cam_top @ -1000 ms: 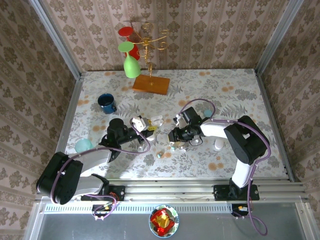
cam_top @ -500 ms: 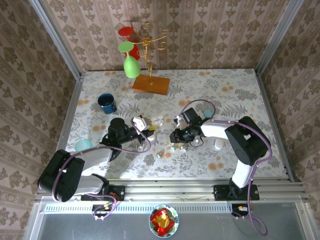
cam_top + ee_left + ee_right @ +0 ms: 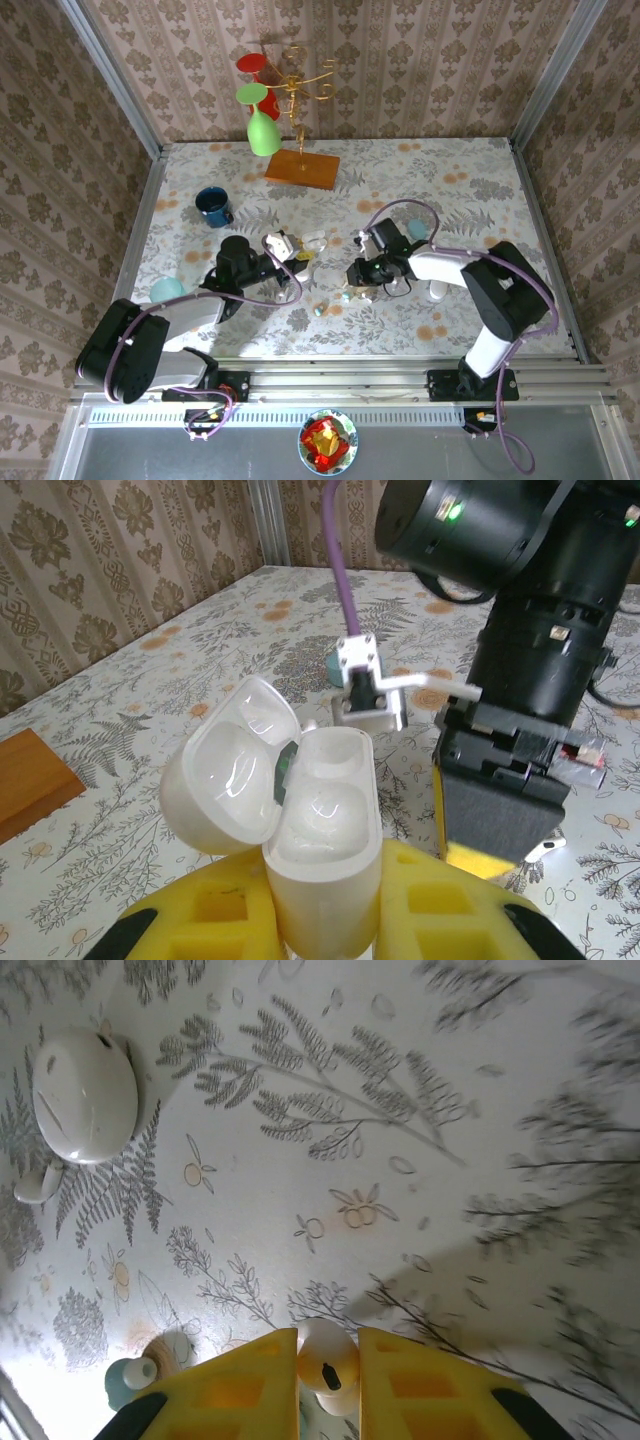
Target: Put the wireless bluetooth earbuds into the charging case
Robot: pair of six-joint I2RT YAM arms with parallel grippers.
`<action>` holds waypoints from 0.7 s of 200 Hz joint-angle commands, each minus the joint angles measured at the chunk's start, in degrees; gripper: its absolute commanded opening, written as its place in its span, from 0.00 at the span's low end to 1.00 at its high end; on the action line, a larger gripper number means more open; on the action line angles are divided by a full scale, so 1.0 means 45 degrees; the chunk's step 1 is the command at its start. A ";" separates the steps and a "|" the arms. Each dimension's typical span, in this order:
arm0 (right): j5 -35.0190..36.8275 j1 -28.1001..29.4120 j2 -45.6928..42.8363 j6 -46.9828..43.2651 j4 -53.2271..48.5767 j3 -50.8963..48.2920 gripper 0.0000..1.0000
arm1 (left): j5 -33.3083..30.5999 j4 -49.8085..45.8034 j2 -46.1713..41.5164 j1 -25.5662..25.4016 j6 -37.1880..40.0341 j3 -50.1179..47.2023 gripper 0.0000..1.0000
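- While the earbud sits pinched between the yellow fingers of the right gripper, at the bottom centre of the right wrist view, I cannot tell which way it is turned. I judge it needs lining up with a well before it goes in.
- The charging case stands at the lower centre of the left wrist view. The left gripper is clamped on its body, and its lid hangs open to the left. As far as I can tell, both wells are vacant.
- To do the step well, the right arm should probably bring the bud over the open mouth from the side away from the lid. It should then lower slowly and let go only once the bud is seated.
- The left arm, I judge, should hold the case level and firm, since a tilt could let the glossy bud slide out.
- A closed white case lies on the floral table at the upper left of the right wrist view, with a loose white bud just beside it.
- A teal bud lies at the lower left of that view. All three are off the path and best left alone for now.
- Compared with the top view of a second ago, the right arm's elbow has swung toward the right edge of the frame.
- Its gripper has slid slightly right and down, so the gap to the case is a little wider.
- The left gripper and its case have hardly shifted.
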 commanded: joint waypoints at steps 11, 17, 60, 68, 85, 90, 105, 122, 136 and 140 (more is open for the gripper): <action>0.2653 -0.0043 -0.1939 -0.0284 0.0788 -0.0469 0.20 | 0.0395 0.0162 0.0201 -0.0125 0.0092 0.0259 0.00; 0.2986 -0.0039 -0.2236 -0.0359 0.0820 -0.0489 0.20 | 0.0395 0.0248 0.0221 -0.0143 0.0018 0.0236 0.00; 0.4099 0.0288 -0.4553 -0.1512 0.2020 -0.0788 0.19 | 0.1037 0.0549 0.0264 -0.0185 -0.0011 -0.0034 0.00; 0.4216 0.0424 -0.4893 -0.2031 0.2005 -0.0719 0.19 | 0.1142 0.0566 0.0236 -0.0185 -0.0047 -0.0080 0.00; 0.4769 0.0957 -0.5594 -0.3357 0.2018 -0.0647 0.20 | 0.1396 0.0554 0.0262 -0.0185 -0.0047 -0.0056 0.00; 0.4872 0.1075 -0.5748 -0.3659 0.1938 -0.0592 0.20 | 0.1453 0.0537 0.0265 -0.0185 -0.0047 -0.0037 0.00; 0.4921 0.1361 -0.6087 -0.4282 0.1750 -0.0368 0.20 | 0.1596 0.0348 0.0246 -0.0185 0.0006 0.0056 0.00; 0.5035 0.1704 -0.6207 -0.4761 0.1875 -0.0228 0.20 | 0.1902 -0.0157 0.0283 -0.0182 0.0197 0.0271 0.00; 0.5050 0.1977 -0.6165 -0.5067 0.2060 -0.0106 0.20 | 0.2108 -0.0368 0.0333 -0.0184 0.0155 0.0402 0.00; 0.5045 0.2062 -0.6133 -0.5149 0.2103 -0.0073 0.20 | 0.2171 -0.0379 0.0333 -0.0185 0.0125 0.0430 0.00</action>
